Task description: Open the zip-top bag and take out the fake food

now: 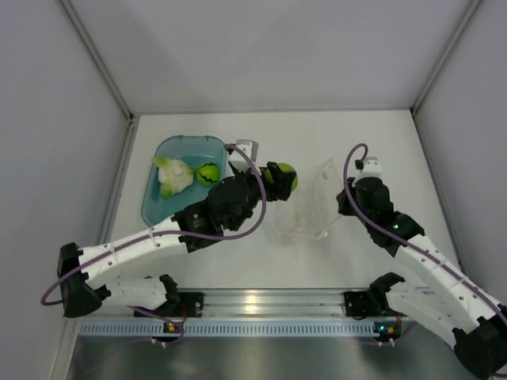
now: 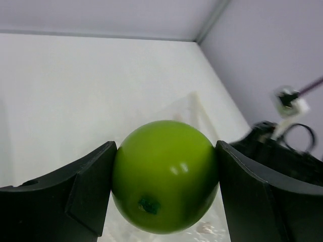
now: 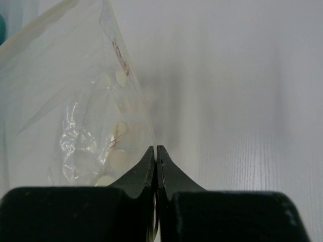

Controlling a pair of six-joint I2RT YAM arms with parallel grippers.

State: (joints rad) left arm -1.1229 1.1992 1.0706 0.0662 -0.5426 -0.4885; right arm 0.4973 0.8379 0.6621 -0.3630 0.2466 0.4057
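Observation:
My left gripper [image 1: 279, 180] is shut on the plain lime-green ball [image 1: 288, 177], one piece of the fake food, held above the table just left of the zip-top bag [image 1: 305, 212]. In the left wrist view the ball [image 2: 164, 174] fills the gap between both fingers. The clear dotted bag [image 3: 86, 101] stands crumpled at mid-table. My right gripper [image 3: 156, 148] is shut on its right edge, with film showing between the jaws. The leafy lump [image 1: 174, 176] and the striped green ball [image 1: 208, 172] lie in the teal tub [image 1: 154, 207].
The teal tub sits at the back left, close behind my left arm. White walls enclose the table on the left, back and right. My right arm [image 2: 282, 151] shows at the right of the left wrist view.

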